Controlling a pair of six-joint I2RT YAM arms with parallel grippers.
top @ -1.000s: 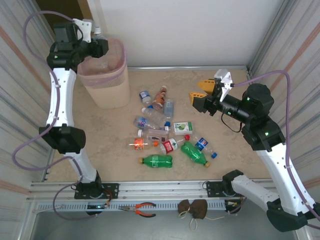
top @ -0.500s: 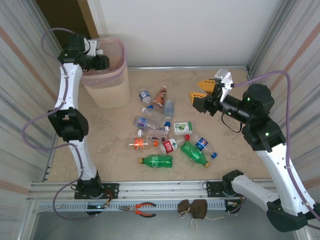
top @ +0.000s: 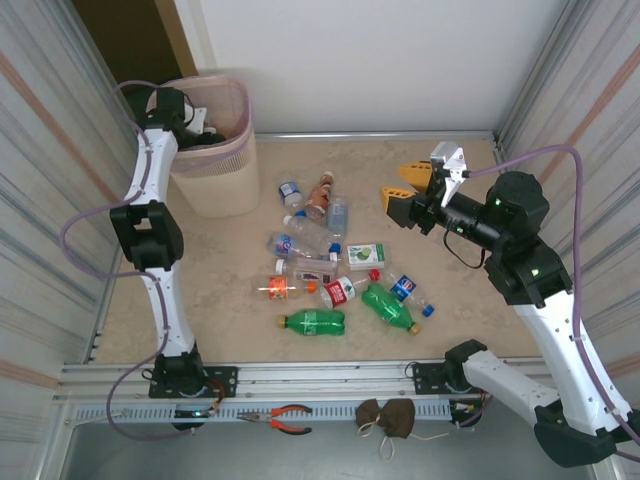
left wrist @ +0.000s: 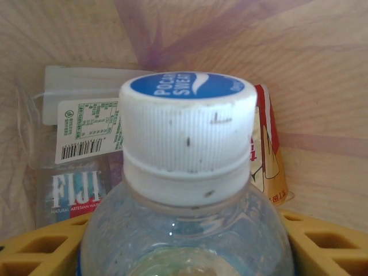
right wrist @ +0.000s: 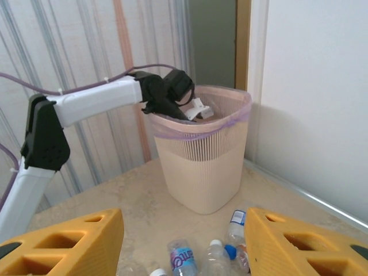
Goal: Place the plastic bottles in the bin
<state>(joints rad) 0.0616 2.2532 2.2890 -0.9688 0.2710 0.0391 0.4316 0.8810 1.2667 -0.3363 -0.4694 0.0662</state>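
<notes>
Looks like a robotics lab test cell, boxed in by striped fabric curtains (top: pixel 40 200) on the left and right and a plain white wall (top: pixel 370 60) at the far side. Floored with a beige stone-look worktop (top: pixel 230 300). Fitted along the near edge with an aluminium rail (top: pixel 330 375) carrying the bolted bases of a left arm (top: pixel 150 235) and a right arm (top: pixel 520 215), with orange-handled pliers (top: pixel 285 420) lying on the ledge below.

1. Sunk behind the bin (top: pixel 215 185) rim in the top view: fingertips of the left gripper (top: pixel 205 128).
2. Cut by the left wrist view's lower edge: white-capped bottle (left wrist: pixel 188 132) and yellow fingers (left wrist: pixel 34 253); gripping or slack, impossible to tell.
3. Half masked by that cap: FIJI bottle (left wrist: pixel 75 172).
4. Cropped at the right wrist view's bottom: right gripper (right wrist: pixel 184 236), loose bottles (right wrist: pixel 183 261).
</notes>
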